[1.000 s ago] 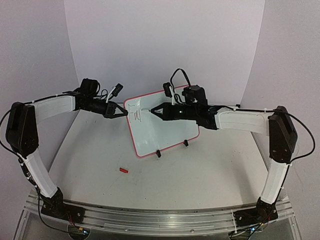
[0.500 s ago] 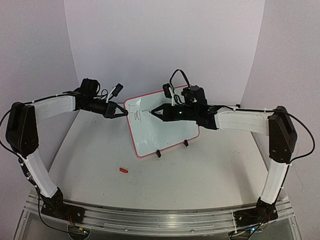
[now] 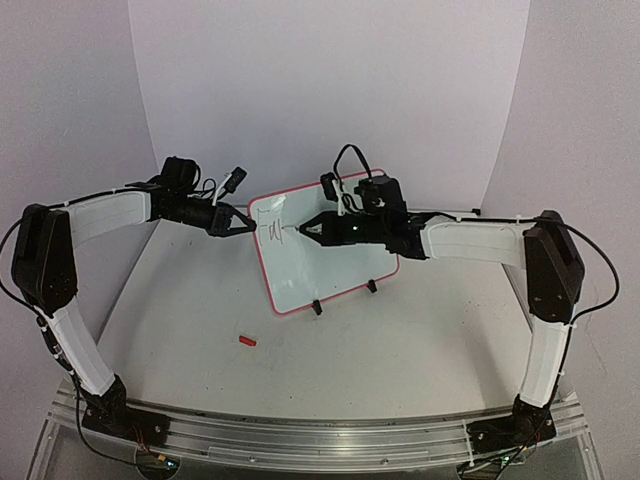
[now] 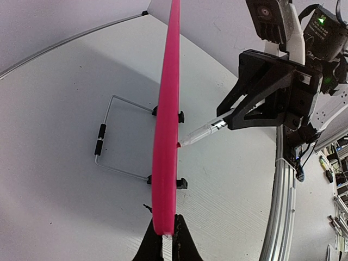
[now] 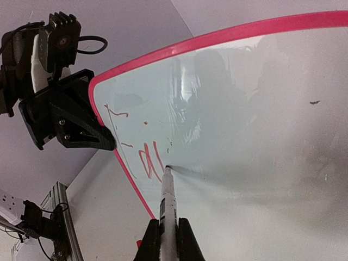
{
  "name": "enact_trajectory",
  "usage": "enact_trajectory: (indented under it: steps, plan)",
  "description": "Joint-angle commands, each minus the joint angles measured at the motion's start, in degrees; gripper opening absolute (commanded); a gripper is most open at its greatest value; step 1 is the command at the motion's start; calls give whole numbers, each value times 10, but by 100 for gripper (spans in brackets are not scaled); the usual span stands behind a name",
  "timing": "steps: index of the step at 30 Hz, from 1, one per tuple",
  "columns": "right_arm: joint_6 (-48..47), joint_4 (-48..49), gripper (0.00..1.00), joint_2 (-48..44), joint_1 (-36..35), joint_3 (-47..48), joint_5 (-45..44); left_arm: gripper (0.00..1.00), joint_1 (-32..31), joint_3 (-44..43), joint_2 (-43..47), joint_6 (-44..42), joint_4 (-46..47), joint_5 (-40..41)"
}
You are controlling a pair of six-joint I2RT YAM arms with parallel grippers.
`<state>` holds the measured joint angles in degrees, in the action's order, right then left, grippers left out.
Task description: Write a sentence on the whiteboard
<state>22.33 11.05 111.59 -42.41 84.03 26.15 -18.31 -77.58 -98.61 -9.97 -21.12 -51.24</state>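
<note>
The whiteboard [image 3: 335, 270], white with a red-pink rim, stands tilted on two black clip feet [image 3: 317, 308] at mid-table. My left gripper [image 3: 250, 226] is shut on its upper left rim; the left wrist view shows the rim [image 4: 166, 136] edge-on between that gripper's jaws [image 4: 168, 239]. My right gripper [image 3: 310, 228] is shut on a thin white marker [image 5: 167, 201]. The marker tip touches the whiteboard [image 5: 244, 109] just right of a few red strokes [image 5: 144, 160] near the top left corner. Of the sentence only these first strokes [image 3: 274, 232] show.
A small red marker cap [image 3: 247, 341] lies on the table in front of the board's left side. A wire stand [image 4: 103, 147] sits behind the board. A metal rail [image 3: 320, 435] runs along the near table edge. Pale walls close the back and sides.
My right gripper has slid the marker a little left across the board, toward the strokes, with its arm following. The left gripper and the board have not moved.
</note>
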Motion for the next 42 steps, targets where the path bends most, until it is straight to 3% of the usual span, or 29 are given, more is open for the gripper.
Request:
enact_trajectory:
  steps: [1, 17, 26, 42]
  plan:
    - [-2, 7, 0, -3, 0, 16, -35, 0, -16, -13, 14, -20, -33, 1]
    - [-2, 12, 0, -53, 0, -30, -128, 0, -17, -14, 16, -21, -35, 3]
    - [-12, 42, 0, -64, 0, -30, -29, 0, -17, -13, 17, -22, -36, 3]
    - [-8, 29, 0, -19, 0, 35, -46, 0, -17, -14, 15, -22, -37, 3]
